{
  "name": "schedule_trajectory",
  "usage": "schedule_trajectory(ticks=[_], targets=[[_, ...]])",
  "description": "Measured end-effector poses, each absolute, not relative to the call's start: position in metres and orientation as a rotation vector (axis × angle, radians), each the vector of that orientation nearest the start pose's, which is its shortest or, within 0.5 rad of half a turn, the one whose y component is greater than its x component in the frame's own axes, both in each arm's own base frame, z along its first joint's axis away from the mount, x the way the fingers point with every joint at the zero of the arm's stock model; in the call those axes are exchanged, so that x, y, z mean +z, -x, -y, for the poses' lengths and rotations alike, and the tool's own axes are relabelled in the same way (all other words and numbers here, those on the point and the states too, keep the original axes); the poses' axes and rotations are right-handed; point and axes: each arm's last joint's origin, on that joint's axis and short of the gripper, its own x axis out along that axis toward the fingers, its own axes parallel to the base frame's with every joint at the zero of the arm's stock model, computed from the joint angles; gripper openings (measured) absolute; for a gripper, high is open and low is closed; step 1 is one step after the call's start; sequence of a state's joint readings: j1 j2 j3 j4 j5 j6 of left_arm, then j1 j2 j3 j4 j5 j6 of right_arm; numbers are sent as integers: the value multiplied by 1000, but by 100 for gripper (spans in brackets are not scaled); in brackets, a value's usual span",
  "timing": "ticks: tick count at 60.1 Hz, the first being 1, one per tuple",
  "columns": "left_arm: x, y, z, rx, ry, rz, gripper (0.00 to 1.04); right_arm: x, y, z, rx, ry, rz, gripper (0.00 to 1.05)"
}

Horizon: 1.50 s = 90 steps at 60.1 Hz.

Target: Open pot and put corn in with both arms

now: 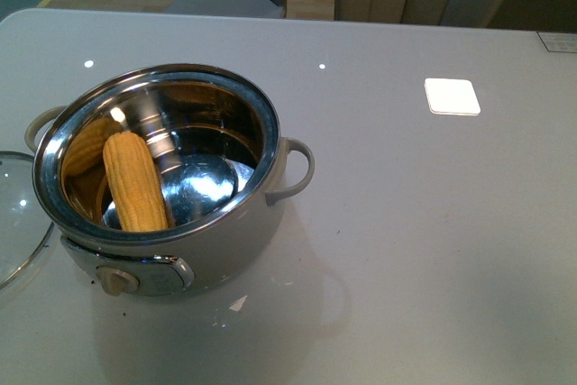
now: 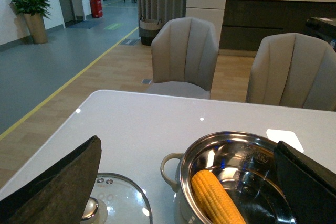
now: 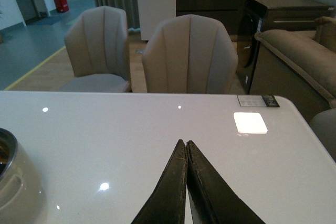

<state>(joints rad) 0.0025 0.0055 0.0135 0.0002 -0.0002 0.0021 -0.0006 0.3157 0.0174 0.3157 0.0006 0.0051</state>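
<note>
- Nearest you in the front view is the pot (image 1: pixel 171 223): its steel front panel with the beige knob (image 1: pixel 113 279) faces the camera, and it stands on the left part of the pale grey surface (image 1: pixel 415 223).
- You can see the pot is uncovered. The corn (image 1: pixel 135 181) lies inside it, leaning against the near-left wall of the shiny interior, with its reflection on the steel beside it.
- The glass lid (image 1: pixel 13 214) rests flat on the surface just left of the pot, partly cut off by the frame edge.
- Your left tool (image 2: pixel 189 182) is released: in the left wrist view its two dark fingers (image 2: pixel 63 187) stand wide apart, holding nothing, with the lid and the pot between them below.
- Your right tool (image 3: pixel 187 148) is clenched on nothing: its fingertips meet above bare surface, well clear of the pot, whose edge shows at one side of the right wrist view.
- Beyond the surface you see two beige chairs (image 3: pixel 189 56).
</note>
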Motion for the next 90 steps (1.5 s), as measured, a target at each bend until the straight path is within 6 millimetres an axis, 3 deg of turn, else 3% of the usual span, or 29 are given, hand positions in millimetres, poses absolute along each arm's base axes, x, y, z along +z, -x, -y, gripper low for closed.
schedule_trajectory(ticks=[34,53,79,83,86,90], targets=[[168,-97,0,3,-2,8,98,169,-98,0,-1,-5,9,2],[168,-97,0,3,-2,8,98,169,-97,0,-1,-5,14,2],[168,-97,0,3,-2,8,98,169,-97,0,-1,-3,14,76],[168,-97,0,3,-2,8,98,169,-97,0,-1,-3,14,91],[168,-97,0,3,-2,8,98,169,-97,0,-1,-4,14,97],[168,-97,0,3,-2,8,98,169,-97,0,-1,-3,14,96]])
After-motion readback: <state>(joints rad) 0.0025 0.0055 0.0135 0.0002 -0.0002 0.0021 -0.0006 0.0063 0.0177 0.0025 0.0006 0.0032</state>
